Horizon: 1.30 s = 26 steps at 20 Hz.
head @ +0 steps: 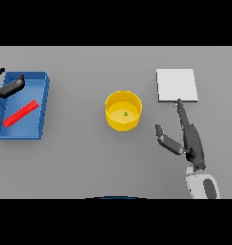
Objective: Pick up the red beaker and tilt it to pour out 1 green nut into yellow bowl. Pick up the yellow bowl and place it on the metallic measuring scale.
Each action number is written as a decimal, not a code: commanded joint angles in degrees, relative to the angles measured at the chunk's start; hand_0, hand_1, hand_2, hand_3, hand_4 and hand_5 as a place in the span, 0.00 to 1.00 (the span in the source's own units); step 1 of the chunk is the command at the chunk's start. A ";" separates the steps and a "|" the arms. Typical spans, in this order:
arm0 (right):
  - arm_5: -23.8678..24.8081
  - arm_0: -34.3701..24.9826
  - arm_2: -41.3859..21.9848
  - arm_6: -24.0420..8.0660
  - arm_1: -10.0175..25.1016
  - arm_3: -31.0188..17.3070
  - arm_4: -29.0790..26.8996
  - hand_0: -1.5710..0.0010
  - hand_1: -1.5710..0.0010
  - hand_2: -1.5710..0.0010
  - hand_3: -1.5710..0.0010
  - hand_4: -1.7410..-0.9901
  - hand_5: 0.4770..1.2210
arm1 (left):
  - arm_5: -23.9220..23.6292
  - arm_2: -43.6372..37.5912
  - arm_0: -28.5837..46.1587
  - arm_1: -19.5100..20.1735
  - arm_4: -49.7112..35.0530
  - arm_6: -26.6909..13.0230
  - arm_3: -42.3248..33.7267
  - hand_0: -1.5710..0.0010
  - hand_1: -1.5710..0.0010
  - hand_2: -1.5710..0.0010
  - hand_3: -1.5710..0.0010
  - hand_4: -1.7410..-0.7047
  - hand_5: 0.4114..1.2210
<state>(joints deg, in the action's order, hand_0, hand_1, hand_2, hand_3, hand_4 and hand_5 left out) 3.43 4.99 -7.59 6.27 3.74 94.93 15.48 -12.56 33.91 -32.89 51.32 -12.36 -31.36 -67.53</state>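
The yellow bowl [123, 111] stands at the table's middle with one small green nut [125, 114] on its floor. The red beaker [20, 113] lies on its side in a blue tray [43, 107] at the left. My left hand [9, 87] hovers over the tray's far left corner, fingers relaxed, holding nothing. The metallic scale [177, 85] is a pale square plate at the back right. My right hand [187, 138] is open between bowl and scale, fingers stretched toward the scale's near edge, thumb pointing toward the bowl, a short gap from it.
The blue tray's raised walls surround the beaker. My right forearm [202, 185] comes in from the lower right.
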 commanded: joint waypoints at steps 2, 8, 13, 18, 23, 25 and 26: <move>0.60 -0.18 -0.52 -0.56 0.06 0.12 1.42 1.00 1.00 1.00 1.00 0.73 0.25 | -0.36 -0.45 -0.84 -0.14 0.25 0.97 0.72 0.94 0.95 0.95 0.95 0.92 0.32; -2.97 -3.79 -3.16 -0.80 3.23 -0.09 4.64 1.00 1.00 1.00 1.00 0.75 0.31 | -1.84 -1.63 -0.22 -0.17 -0.54 3.71 -0.09 0.98 0.99 0.99 0.99 0.93 0.34; -8.71 -12.63 -6.59 -4.29 9.51 -2.56 10.52 1.00 1.00 1.00 1.00 0.63 0.29 | -1.88 -1.03 -0.47 -1.62 -0.60 3.35 0.70 0.99 1.00 1.00 1.00 0.92 0.37; -14.22 -22.07 -13.15 -3.71 16.11 -6.82 20.59 1.00 1.00 1.00 1.00 0.62 0.26 | -1.73 -0.70 -1.02 -1.57 -0.15 2.98 0.90 1.00 1.00 1.00 1.00 0.91 0.37; -18.61 -29.10 -17.93 -1.35 16.94 -11.90 24.33 1.00 1.00 1.00 1.00 0.62 0.24 | -1.59 -0.63 -1.60 -1.99 -0.37 2.70 0.86 1.00 1.00 1.00 1.00 0.91 0.39; -20.73 -31.43 -19.00 0.18 17.31 -13.80 24.44 1.00 1.00 1.00 1.00 0.62 0.25 | -1.71 -0.66 -0.95 -1.44 -0.48 2.45 0.20 1.00 1.00 1.00 1.00 0.91 0.38; -21.56 -32.73 -19.56 1.14 17.98 -14.84 24.91 1.00 1.00 1.00 1.00 0.62 0.26 | -1.53 -0.57 -0.90 -1.53 -0.39 3.06 0.42 1.00 1.00 1.00 1.00 0.91 0.38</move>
<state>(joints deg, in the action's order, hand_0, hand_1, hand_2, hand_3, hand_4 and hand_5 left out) -18.11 -27.76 -27.13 7.35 21.73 80.10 40.39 -14.10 33.34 -33.79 49.79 -12.75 -28.32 -67.12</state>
